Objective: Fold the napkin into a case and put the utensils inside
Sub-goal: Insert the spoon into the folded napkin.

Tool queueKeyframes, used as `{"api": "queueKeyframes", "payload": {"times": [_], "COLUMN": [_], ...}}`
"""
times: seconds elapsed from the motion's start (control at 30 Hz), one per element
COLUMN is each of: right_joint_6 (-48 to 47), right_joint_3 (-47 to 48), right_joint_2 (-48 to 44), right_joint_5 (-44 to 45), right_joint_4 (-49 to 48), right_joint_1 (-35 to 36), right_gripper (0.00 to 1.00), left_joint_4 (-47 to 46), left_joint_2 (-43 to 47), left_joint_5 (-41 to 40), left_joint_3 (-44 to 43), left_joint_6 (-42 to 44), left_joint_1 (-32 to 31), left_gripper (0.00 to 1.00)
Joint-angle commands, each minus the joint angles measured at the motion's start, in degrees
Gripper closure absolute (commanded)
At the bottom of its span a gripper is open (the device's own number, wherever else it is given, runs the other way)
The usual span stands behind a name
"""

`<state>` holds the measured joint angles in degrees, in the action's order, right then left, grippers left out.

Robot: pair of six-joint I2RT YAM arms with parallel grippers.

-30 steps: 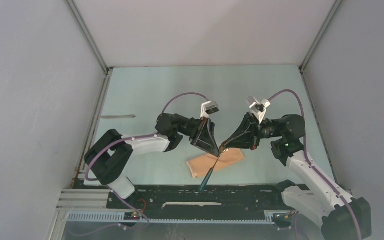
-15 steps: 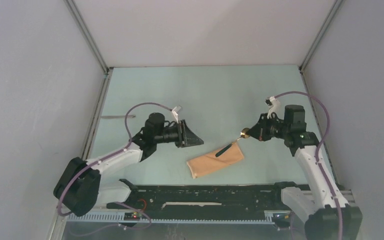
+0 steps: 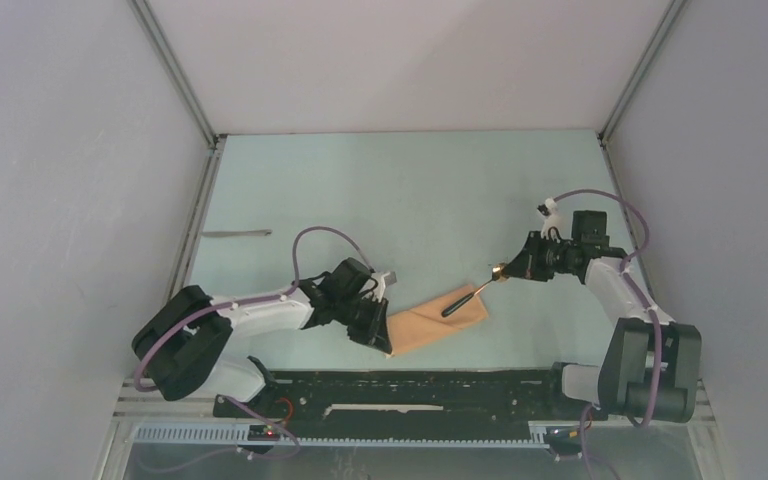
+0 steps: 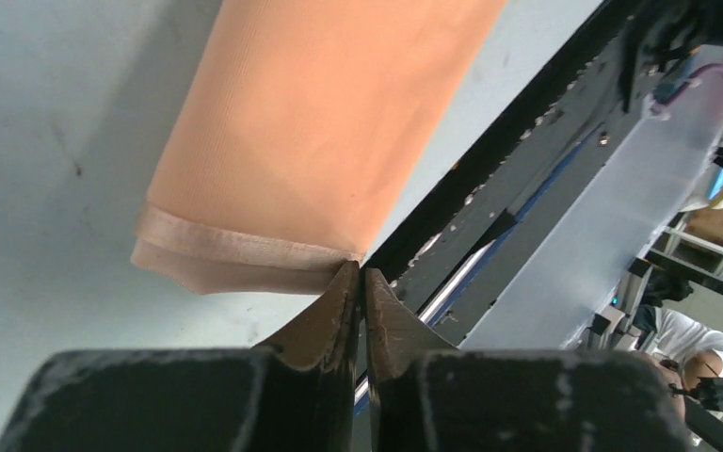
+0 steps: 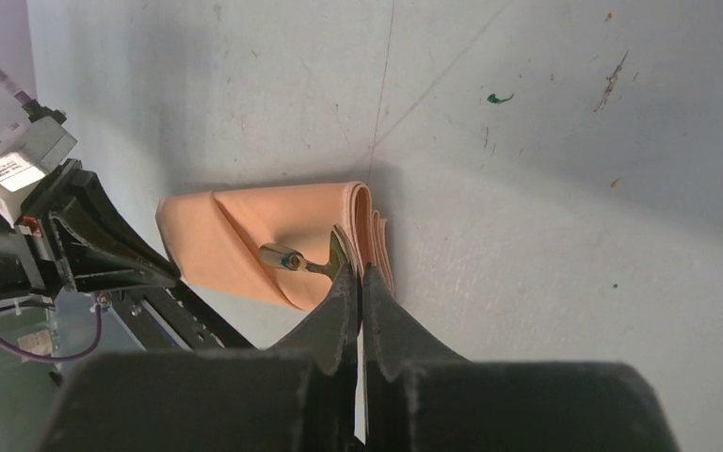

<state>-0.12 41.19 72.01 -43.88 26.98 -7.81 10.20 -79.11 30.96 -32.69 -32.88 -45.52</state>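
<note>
Pale green bench, grey-white walls around it, black rail along the near edge. Left arm reaches low across the near part of the bench toward the middle. Right arm is folded back on the right side, wrist pointing left. Folded peach cloth case, a narrow oblong with layered hems, lies flat close to the rail, about mid-bench, slanting up to the right. Left gripper: jaws drawn in to a thin slit, tips right at the case's near left corner, touching the hem; cannot tell if any cloth is pinched. Right gripper: jaws closed tight on the spoon with gold round bowl and dark handle, gripped at the gold end, just off the case's right end. The handle slants down onto that end of the case, toward a diagonal fold; cannot tell whether it sits under a layer. Thin silvery metal utensil lies alone at the far left of the bench, well apart from the case and from both grippers.
</note>
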Motion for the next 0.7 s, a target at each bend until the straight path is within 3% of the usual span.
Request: {"api": "queueKeyframes", "payload": {"times": [0.0,0.67], "right_joint_6": [1.97,22.81], "right_joint_3": [-1.65,-7.15], "right_joint_2": [1.38,5.74], "right_joint_5": [-2.92,0.68], "right_joint_4": [-5.54,-23.85], "right_joint_1": [-0.4,14.71], "right_gripper": [1.0,1.0], "left_joint_4": [2.06,-2.73], "left_joint_2": [-0.43,-4.41], "left_joint_5": [-2.76,-2.61], "left_joint_3": [-1.77,-0.28], "left_joint_6": [4.35,0.66], "left_joint_1": [-0.48,-0.41], "left_gripper": [0.88,0.88]}}
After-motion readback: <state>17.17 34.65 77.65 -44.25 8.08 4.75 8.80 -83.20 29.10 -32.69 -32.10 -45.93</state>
